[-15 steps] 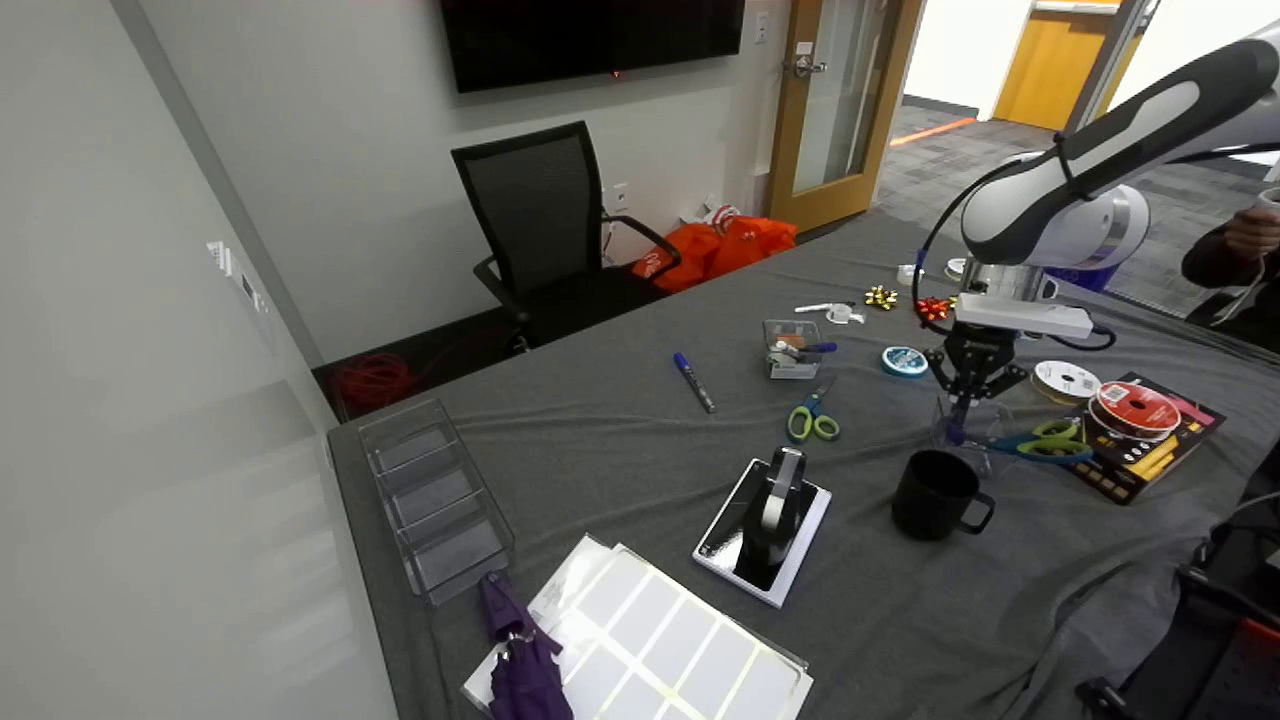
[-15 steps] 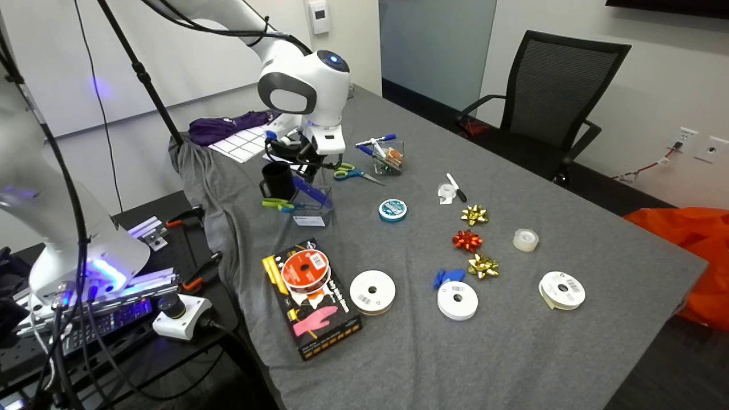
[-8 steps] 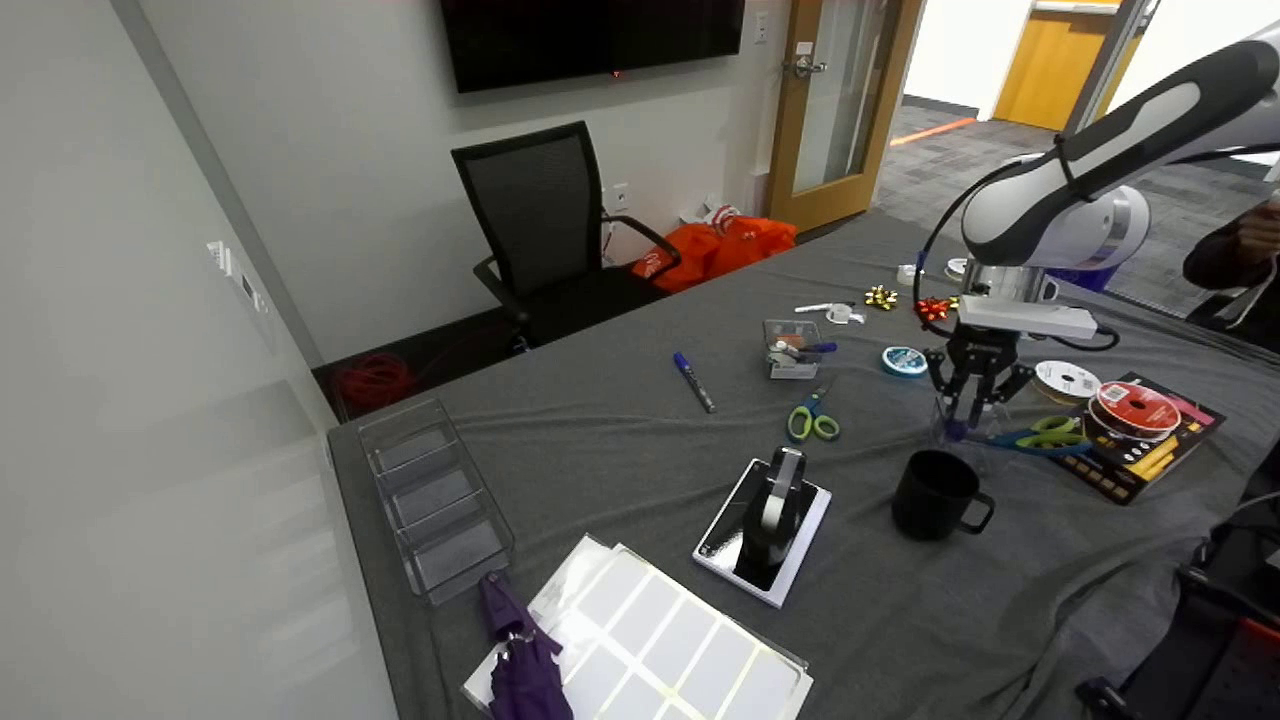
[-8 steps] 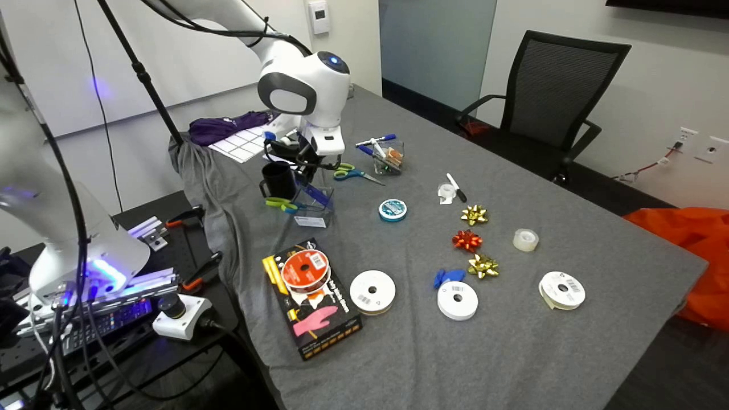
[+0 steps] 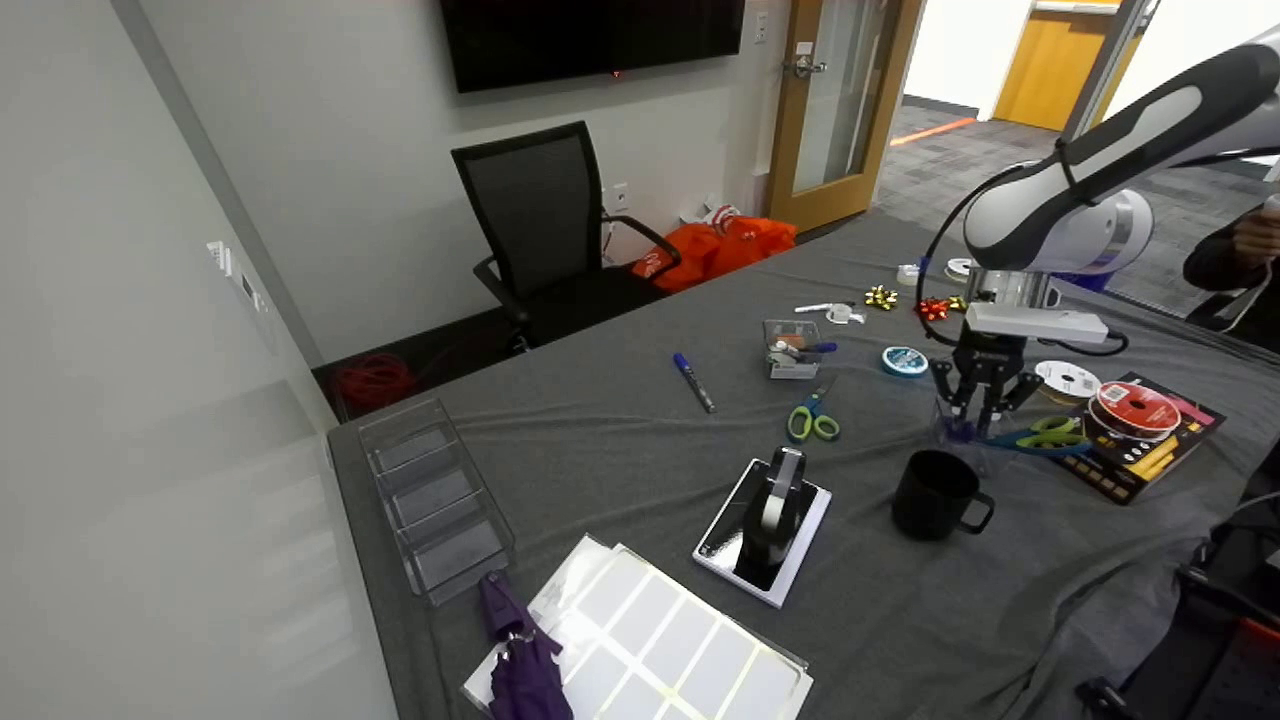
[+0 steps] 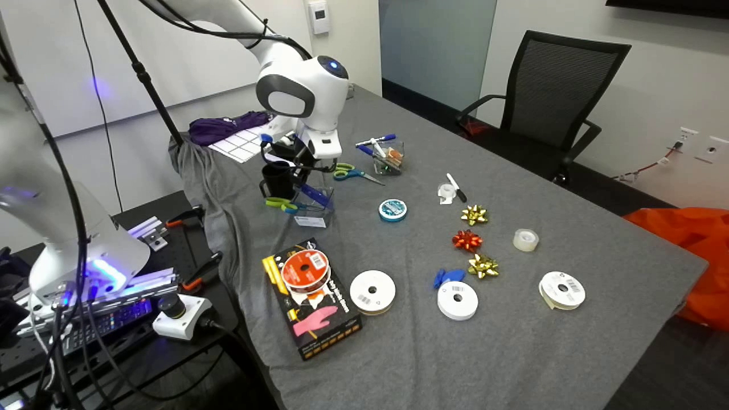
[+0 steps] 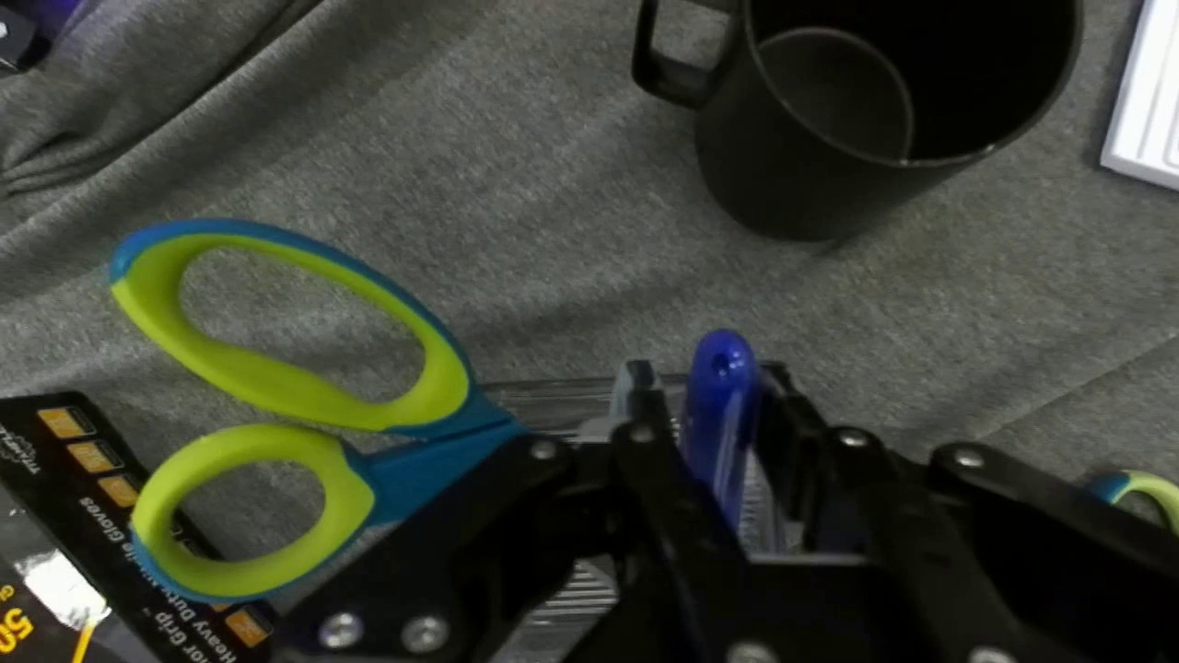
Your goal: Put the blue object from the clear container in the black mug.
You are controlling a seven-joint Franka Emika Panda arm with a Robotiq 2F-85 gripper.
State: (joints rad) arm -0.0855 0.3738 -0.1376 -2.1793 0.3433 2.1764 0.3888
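Blk box (image 7: 101, 539) w/ "Heavy Duty", "Grip", "Gloves" & "50"; other txt unclear

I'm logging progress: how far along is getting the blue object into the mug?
Done: the fingers are at the container. In hand: likely the grasp, as they stand apart on either side of the blue object. Left: lifting and dropping it into the mug, where no blue shows.
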